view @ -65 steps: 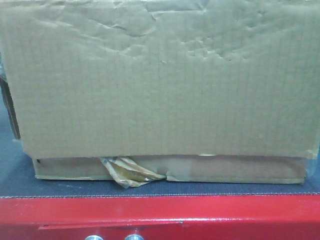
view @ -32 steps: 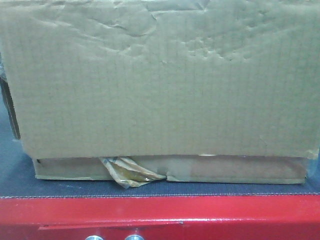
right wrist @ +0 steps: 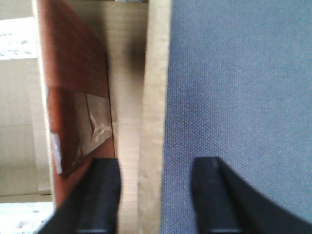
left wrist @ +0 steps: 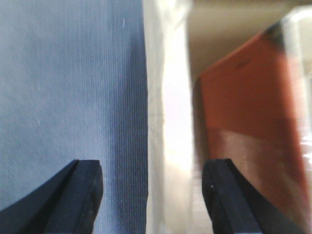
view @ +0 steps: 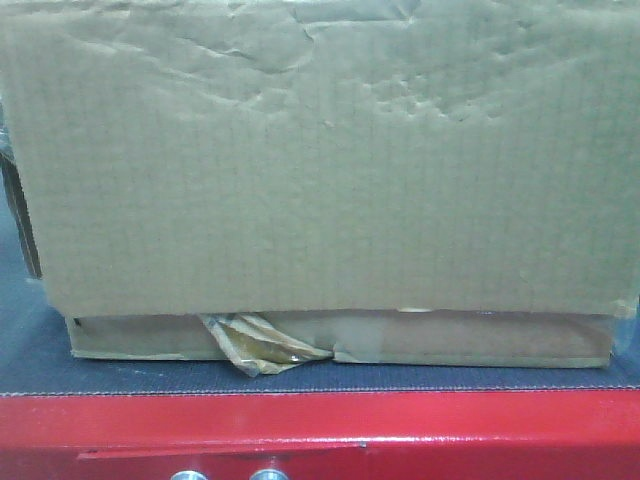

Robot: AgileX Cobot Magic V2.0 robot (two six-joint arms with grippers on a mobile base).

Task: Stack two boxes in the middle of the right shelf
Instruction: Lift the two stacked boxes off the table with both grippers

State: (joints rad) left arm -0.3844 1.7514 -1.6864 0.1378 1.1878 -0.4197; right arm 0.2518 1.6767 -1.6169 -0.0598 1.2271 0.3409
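1. It looks like a storeroom or goods-handling area. A worn shipping carton fills the front view: a large dented cardboard box (view: 320,150) stands open, its front flap hanging down, trailing torn yellowish tape (view: 255,345).
2. It rests on a dark matted platform (view: 150,377) with a red-painted front edge (view: 320,420) — cart-like handling gear.
3. The wrist views show grey-blue matting (left wrist: 63,87), a cardboard edge (right wrist: 153,97) and a reddish-brown panel — too close to tell more.

worktop (view: 150,378): dark mat, red front edge | directly on it: large open box (view: 470,338)
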